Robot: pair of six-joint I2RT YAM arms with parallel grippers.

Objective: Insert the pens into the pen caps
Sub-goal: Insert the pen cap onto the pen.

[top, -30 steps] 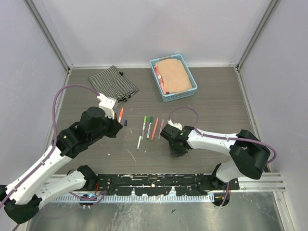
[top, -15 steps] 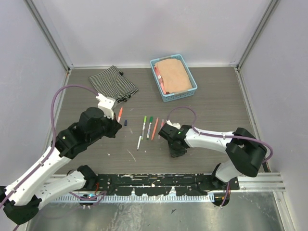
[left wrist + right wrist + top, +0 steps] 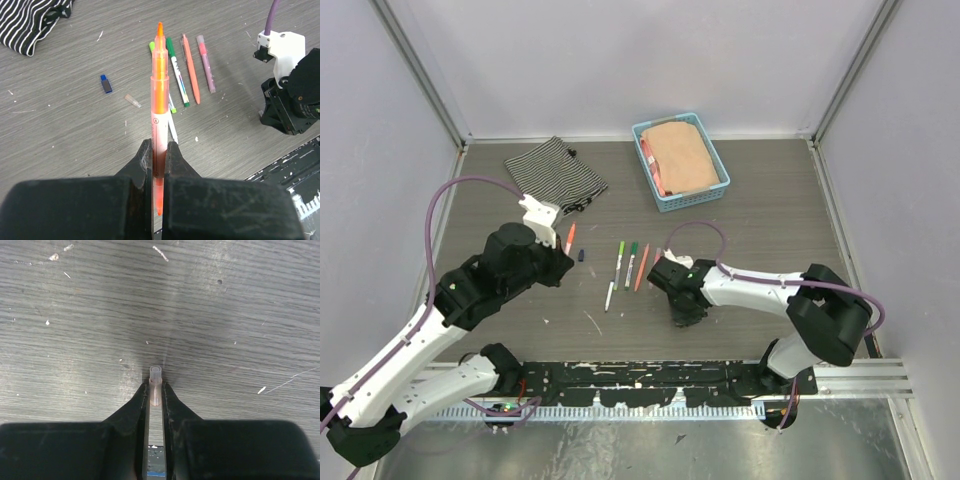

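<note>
Left gripper [image 3: 158, 150] clamped on the orange pen [image 3: 159, 95], its jaws pressed to the rear barrel, the bare tip pointing away from the wrist and raised above the table [image 3: 60, 150]; right gripper [image 3: 155, 392] pinched shut on the translucent cap [image 3: 155, 382], down at the tabletop to the right of the loose pens; whether the cap touches the wood cannot be told.

Handling, as a judgement: the pen is light, stiff and smooth-sided, so it may swivel or slide between narrow jaws under an end load; a hold on the barrel well behind the tip, as here, leaves the tip free to enter; the cap is tiny, hollow and thin-walled, liable to tilt or pop out if squeezed off-centre; it is best held by its closed end, mouth clear of the fingertips; here its rimmed end projects just past them.

Appearance: the held pen has a clear orange barrel stepping down to a narrow tip section, with a small printed mark near the jaws; the cap is a short pinkish-clear tube.

Loose items: a row of four pens [image 3: 190, 75], light-green-tipped, dark green, orange-red and pink, lying side by side between the arms, with a white pen just off the near end of the light-green-tipped one; a blue cap [image 3: 105, 84] and a clear cap [image 3: 133, 100] just left of them, apart from each other.
</note>
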